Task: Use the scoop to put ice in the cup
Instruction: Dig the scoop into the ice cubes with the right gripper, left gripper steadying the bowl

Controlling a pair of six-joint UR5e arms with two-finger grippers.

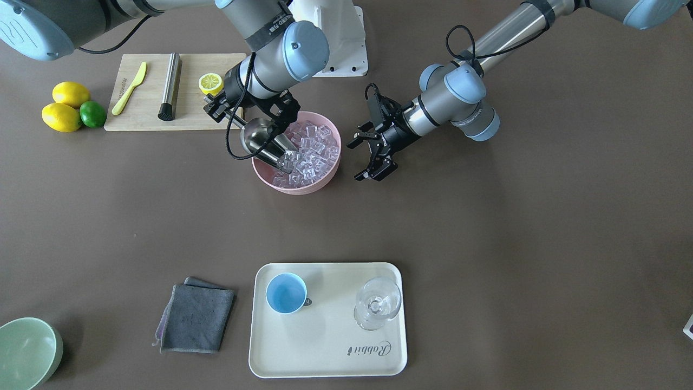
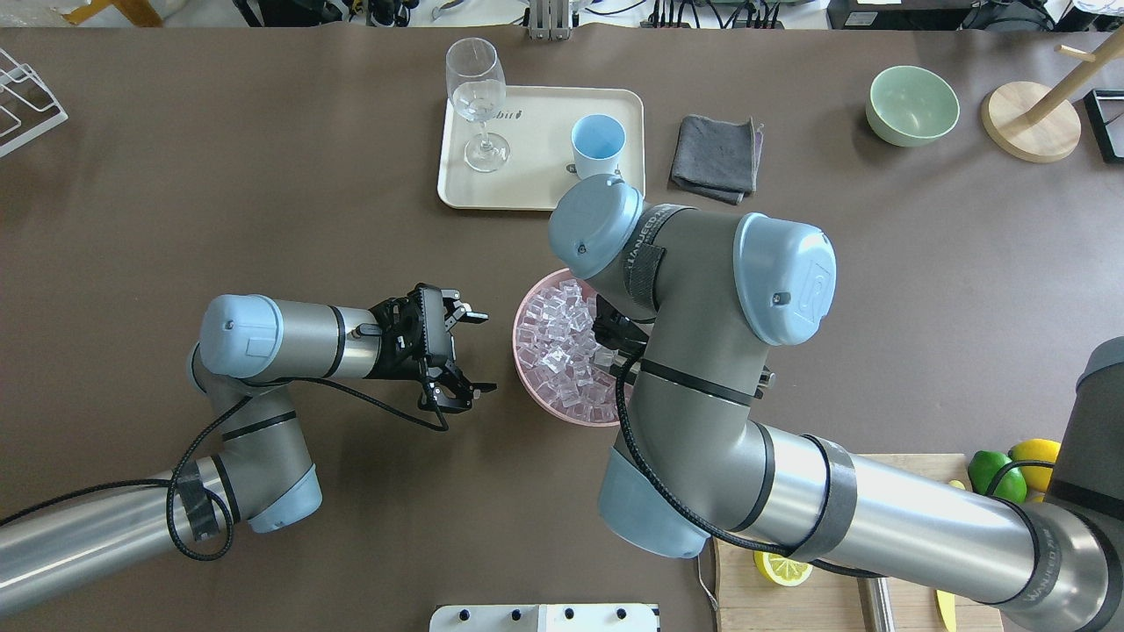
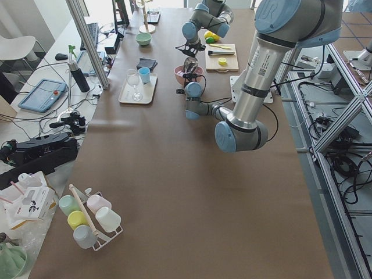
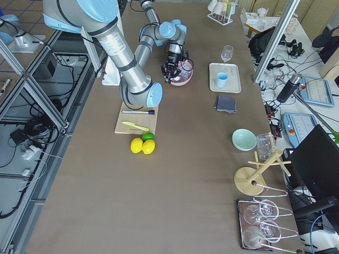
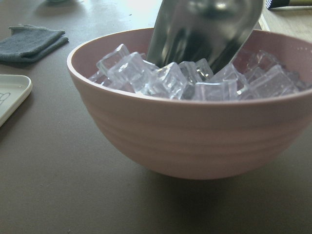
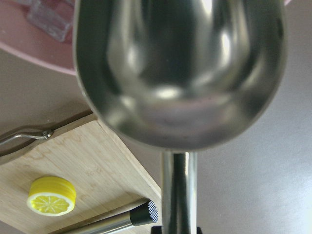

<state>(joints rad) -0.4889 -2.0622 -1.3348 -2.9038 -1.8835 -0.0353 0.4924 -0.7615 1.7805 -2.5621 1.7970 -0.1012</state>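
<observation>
Scoop (image 1: 265, 142) tilted mouth-down in the pink bowl (image 1: 319, 187), its lip buried among the ice (image 1: 311, 154); in the front-facing view it enters over the bowl's rim at 9 o'clock. Right pincer (image 6: 179, 229) clenched on the end of the scoop's thin handle, which slopes up and away from the bowl. Ice heaped in the bowl to about rim height; a few cubes lie against the scoop's mouth. Left pincer (image 2: 479, 351) released, jaws spread, holding nothing, hanging just beside the bowl at its 9 o'clock in the overhead view, not touching it. Cup (image 1: 286, 293) upright on the cream tray (image 1: 325, 357), well apart from the bowl at its 6 o'clock in the front-facing view, blue inside showing. Stemmed glass (image 1: 377, 303) on the same tray, at the cup's 3 o'clock. Grey cloth (image 1: 195, 317) on the tabletop (image 1: 487, 227) just beside the tray, at 9 o'clock.
</observation>
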